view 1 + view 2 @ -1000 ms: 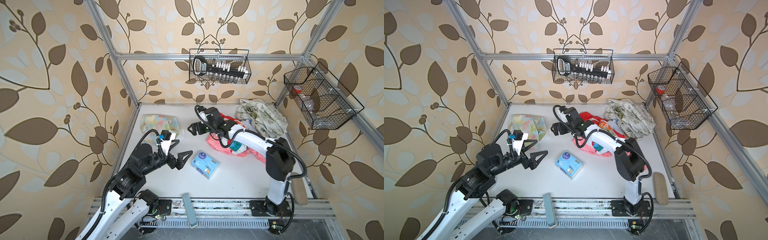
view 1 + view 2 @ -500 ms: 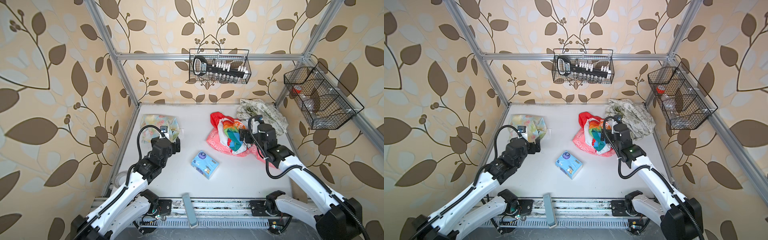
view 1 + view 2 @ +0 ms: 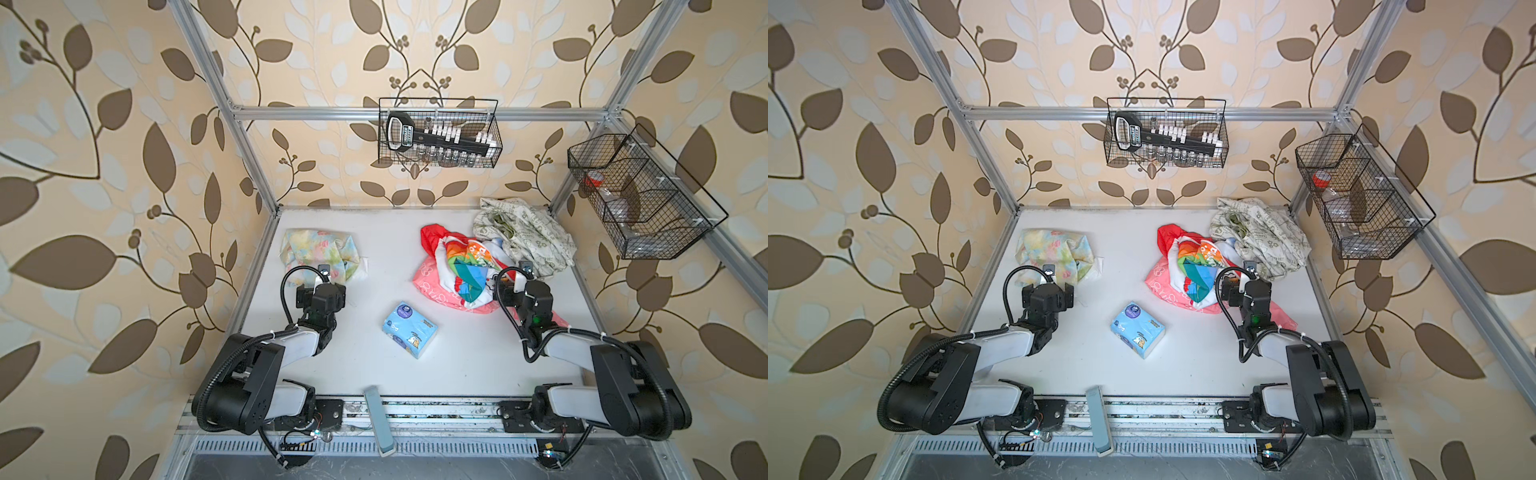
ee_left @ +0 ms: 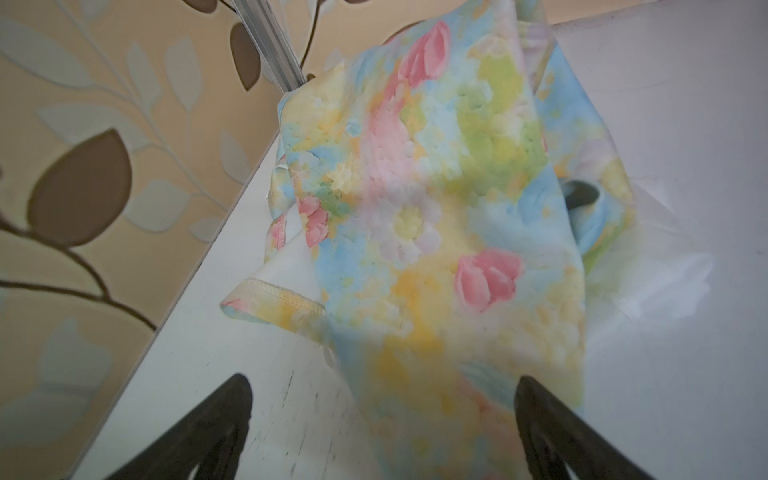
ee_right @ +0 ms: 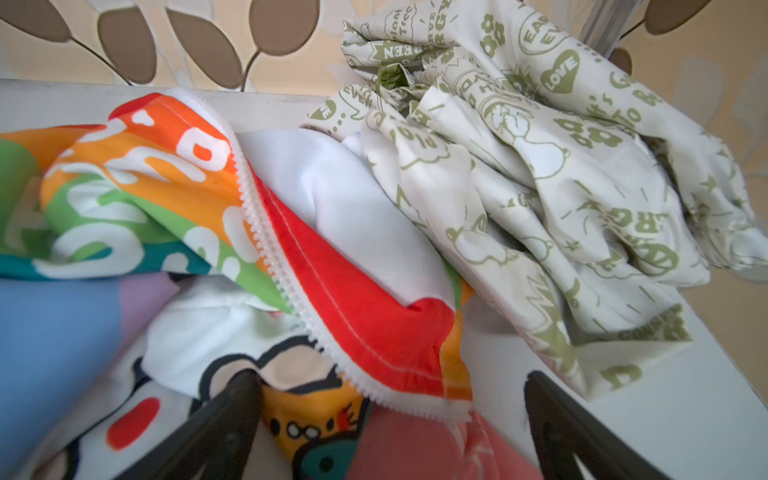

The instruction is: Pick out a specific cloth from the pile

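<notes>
A: How many cloths are there, and where is the pale yellow one?

B: I count 4. 1 is the cloth (image 3: 316,249), pale yellow with pink flowers and blue-green blotches. It lies crumpled by itself on the white table (image 3: 457,365), behind the tissue pack (image 3: 409,329) and to its left, well apart from it. The other 3 form the pile (image 3: 465,266), behind the tissue pack and to its right: 1 white cloth with green print (image 5: 540,174), 1 rainbow cartoon cloth (image 5: 137,187) and 1 coral pink cloth (image 3: 429,286). A red fold (image 3: 430,233) shows at the pile's back; I cannot tell whether it is a separate piece.

A: And the grippers?

B: There are 2. The left gripper (image 4: 382,379), left of the tissue pack, stands at the cloth's near edge with its jaws spread wide, gripping nothing. The right gripper (image 5: 392,374), right of the tissue pack, sits over the pile's near edge, jaws likewise spread wide and empty.

A: Any writing?

B: On the white cloth, 1 green heart reads "LOVE"; the other green words are creased and only partly legible. The 1 light blue tissue pack has lettering too small to read. 2 black wire baskets hang on the walls, 1 (image 3: 440,99) behind the tissue pack and 1 (image 3: 665,241) to its right.
</notes>
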`<state>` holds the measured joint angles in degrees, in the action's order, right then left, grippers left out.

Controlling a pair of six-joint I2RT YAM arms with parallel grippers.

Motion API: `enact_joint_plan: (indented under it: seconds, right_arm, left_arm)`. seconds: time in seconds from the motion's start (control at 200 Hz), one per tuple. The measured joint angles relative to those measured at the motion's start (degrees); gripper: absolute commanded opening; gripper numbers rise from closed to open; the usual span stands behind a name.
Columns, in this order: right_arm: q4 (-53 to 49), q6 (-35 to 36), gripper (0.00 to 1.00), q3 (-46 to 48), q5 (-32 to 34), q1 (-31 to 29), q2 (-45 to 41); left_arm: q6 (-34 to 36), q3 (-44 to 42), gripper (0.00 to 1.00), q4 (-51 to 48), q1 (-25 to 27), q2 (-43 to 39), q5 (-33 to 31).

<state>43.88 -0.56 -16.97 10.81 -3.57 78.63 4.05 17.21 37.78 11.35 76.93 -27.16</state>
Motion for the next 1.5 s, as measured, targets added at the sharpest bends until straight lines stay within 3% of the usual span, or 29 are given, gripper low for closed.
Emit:
enact_joint_plan:
  seconds: [0.16, 0.295, 0.505, 0.71, 1.5]
  right_arm:
    - [7.5, -0.2, 1.00, 0.2, -3.5, 2.3, 4.9]
    - [15.5, -0.8, 1.00, 2.6, -5.6, 3.9, 6.1]
    - [18.5, -1.2, 1.00, 3.6, -7.6, 4.4, 6.6]
    - [18.9, -1.6, 1.00, 3.6, -8.5, 5.0, 6.6]
    - [19.0, -1.8, 1.00, 3.6, -8.9, 5.0, 6.6]
  left_arm:
    - [-1.4, -1.9, 0.99, 11.0, -4.0, 7.1, 7.1]
    - [-1.4, -2.0, 0.99, 11.1, -5.6, 8.4, 13.8]
    - [-2.9, -1.2, 0.99, 10.4, -9.6, 8.4, 21.1]
    - [-4.6, 4.2, 0.99, 6.0, -11.1, 9.0, 22.6]
    - [-4.7, 4.3, 0.99, 2.7, -11.1, 9.0, 24.2]
